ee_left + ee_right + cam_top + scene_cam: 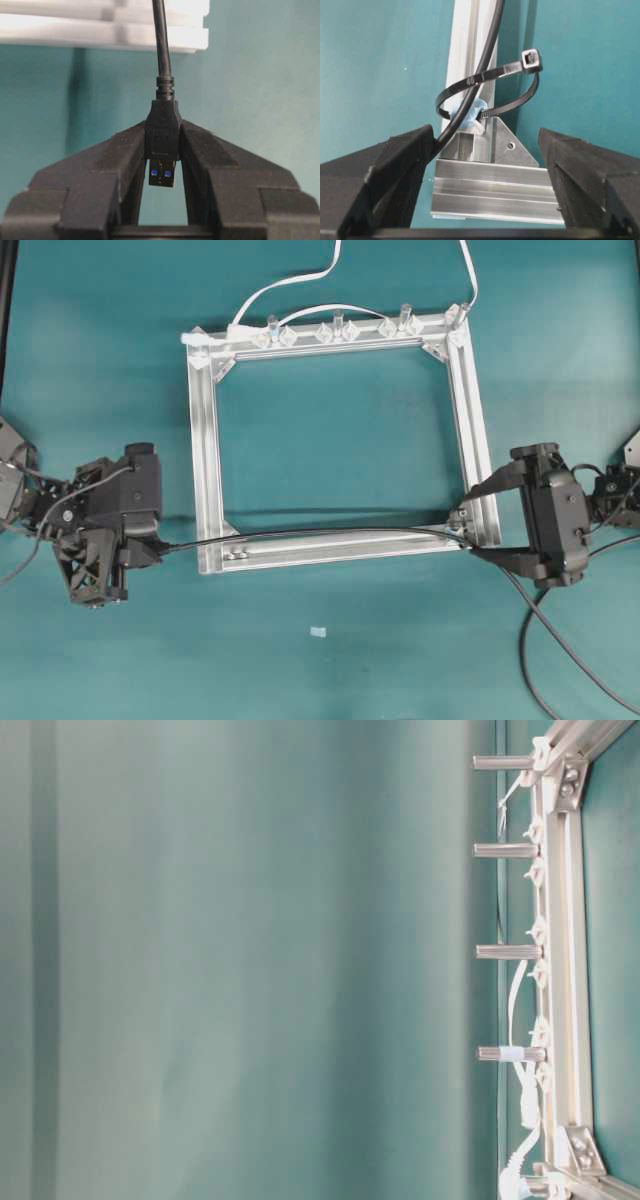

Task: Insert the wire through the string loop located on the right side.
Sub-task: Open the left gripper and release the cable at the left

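The frame (205,440) lies mid-table. The wire (320,533) runs along its near bar, from the left gripper (150,552) just left of the frame's near-left corner to the loop (485,95) at the near-right corner, and passes through that loop. The right gripper (480,520) straddles that corner. Five pegs (337,320) stand on the far bar, with a flat cable (290,285) running beside them.
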You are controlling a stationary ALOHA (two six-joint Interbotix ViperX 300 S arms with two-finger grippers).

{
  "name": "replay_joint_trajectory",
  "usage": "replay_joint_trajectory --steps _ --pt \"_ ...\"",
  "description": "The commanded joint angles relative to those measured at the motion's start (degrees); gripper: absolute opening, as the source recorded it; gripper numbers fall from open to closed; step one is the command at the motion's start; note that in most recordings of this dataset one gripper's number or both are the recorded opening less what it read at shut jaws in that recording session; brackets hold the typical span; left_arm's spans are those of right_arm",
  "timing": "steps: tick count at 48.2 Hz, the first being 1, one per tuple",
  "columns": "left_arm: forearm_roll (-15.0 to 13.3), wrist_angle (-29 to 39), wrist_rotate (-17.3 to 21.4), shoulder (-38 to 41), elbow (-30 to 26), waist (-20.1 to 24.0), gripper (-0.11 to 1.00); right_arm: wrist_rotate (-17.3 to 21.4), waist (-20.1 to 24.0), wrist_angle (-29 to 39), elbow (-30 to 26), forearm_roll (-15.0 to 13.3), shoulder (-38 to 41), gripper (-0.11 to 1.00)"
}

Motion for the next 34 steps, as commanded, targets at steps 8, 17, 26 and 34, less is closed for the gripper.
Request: replay_joint_trajectory --steps 8,17,26,34 --pt "-0.18 1.23 -0.53 0.97 -1.85 -0.53 0.22 -0.09 0.18 -0.09 -0.35 0.09 -0.62 0.93" --pt "-0.18 2.29 -0.44 1.23 -2.02 -0.62 0.73 -0.09 0.18 -0.09 -0.35 0.09 -0.62 0.93" --pt "-0.18 2.29 -0.44 1.05 -2.11 -0.53 0.64 -0.09 0.18 -0.09 -0.53 0.09 -0.62 0.93" --pt "0.35 2.29 0.09 -0.35 -2.11 -0.53 0.64 -0.09 0.18 -0.09 -0.79 0.09 -1.32 0.93"
